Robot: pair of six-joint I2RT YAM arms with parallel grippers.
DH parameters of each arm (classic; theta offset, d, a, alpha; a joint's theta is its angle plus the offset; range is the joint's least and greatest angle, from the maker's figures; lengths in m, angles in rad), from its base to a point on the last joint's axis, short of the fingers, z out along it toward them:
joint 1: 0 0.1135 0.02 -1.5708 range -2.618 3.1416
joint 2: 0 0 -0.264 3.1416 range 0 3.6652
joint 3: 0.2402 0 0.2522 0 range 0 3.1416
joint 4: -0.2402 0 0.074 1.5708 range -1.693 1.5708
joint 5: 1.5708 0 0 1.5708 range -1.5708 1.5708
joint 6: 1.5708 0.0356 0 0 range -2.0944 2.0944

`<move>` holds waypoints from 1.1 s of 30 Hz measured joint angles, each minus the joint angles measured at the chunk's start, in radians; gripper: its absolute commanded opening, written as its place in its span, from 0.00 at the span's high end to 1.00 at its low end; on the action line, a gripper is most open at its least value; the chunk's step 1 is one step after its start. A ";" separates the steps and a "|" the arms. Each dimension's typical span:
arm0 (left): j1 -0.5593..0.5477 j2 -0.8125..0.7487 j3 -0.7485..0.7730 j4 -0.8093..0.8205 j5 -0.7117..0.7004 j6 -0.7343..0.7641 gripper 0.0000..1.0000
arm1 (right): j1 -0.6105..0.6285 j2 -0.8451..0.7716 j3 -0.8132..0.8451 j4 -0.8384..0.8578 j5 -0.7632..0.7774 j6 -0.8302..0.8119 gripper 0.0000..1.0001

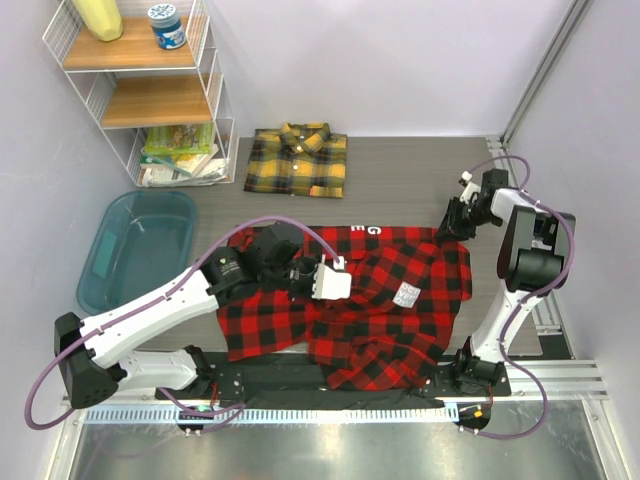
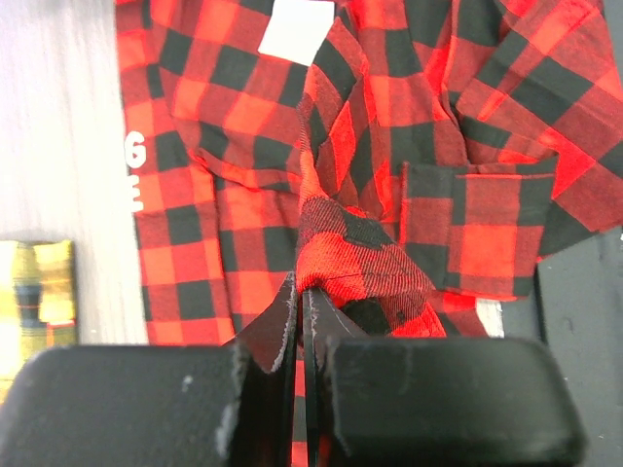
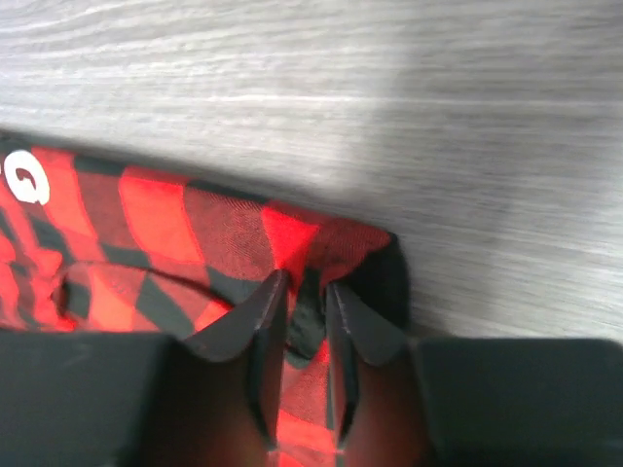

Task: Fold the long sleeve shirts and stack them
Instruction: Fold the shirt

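Red-and-black shirt (image 1: 385, 300) is lying open and pretty rumpled across the middle of the bench, running down toward the near edge. Its lower part hangs over the black mat (image 1: 270, 372) that runs along that edge. White letters (image 1: 366, 231) sit on its far side, and there's a white tag (image 1: 407, 295) toward the right.

Left gripper (image 2: 304, 292) is over the middle of the shirt, pressed together on a raised ridge of the red cloth. The fabric bunches up right at the fingertips, with a sleeve end (image 2: 477, 233) just to the side. The left arm itself lies across the left part of the shirt, so that bit is hidden in the top view.

Right gripper (image 3: 304, 290) is at the shirt's far right corner, fingers (image 3: 271, 302) slightly open around the corner edge with bare wood grain just past it.

Yellow-and-black shirt (image 1: 297, 160) is already folded into a neat rectangle at the far edge, around the middle, well apart from the red one.

Other stuff: a wire shelf (image 1: 215, 90) is in the far left corner with a blue-lidded jar (image 1: 167, 25) and something yellow (image 1: 98, 18) on top, plus some packets (image 1: 180, 150) on the lowest level. A teal tub (image 1: 140, 250) sits along the left edge just beside the left arm.
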 measured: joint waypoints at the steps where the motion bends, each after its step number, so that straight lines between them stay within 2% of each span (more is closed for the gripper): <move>1: 0.000 0.000 -0.005 0.000 0.000 -0.004 1.00 | 0.000 0.006 0.001 -0.012 0.000 -0.005 0.68; 5: 0.011 0.000 -0.024 0.000 -0.005 -0.039 1.00 | 0.000 0.006 0.058 -0.101 0.029 -0.082 0.54; 7: 0.028 0.000 -0.026 0.001 -0.006 -0.058 1.00 | 0.000 -0.005 0.101 -0.140 0.041 -0.128 0.53; 10: 0.092 0.001 -0.026 0.015 -0.006 -0.100 1.00 | 0.002 -0.053 0.142 -0.163 0.040 -0.177 0.54; 16: 0.312 0.072 0.003 0.054 0.022 -0.214 1.00 | 0.076 -0.144 0.162 -0.185 -0.021 -0.243 0.62; 22: 0.489 0.177 0.010 0.081 0.058 -0.287 1.00 | 0.231 -0.045 0.116 -0.194 -0.035 -0.280 0.65; 26: 0.578 0.236 0.010 0.090 0.079 -0.310 1.00 | 0.237 0.035 0.084 -0.195 0.015 -0.292 0.65; 33: 0.725 0.364 0.010 0.104 0.109 -0.338 1.00 | 0.223 0.035 0.083 -0.194 0.039 -0.301 0.65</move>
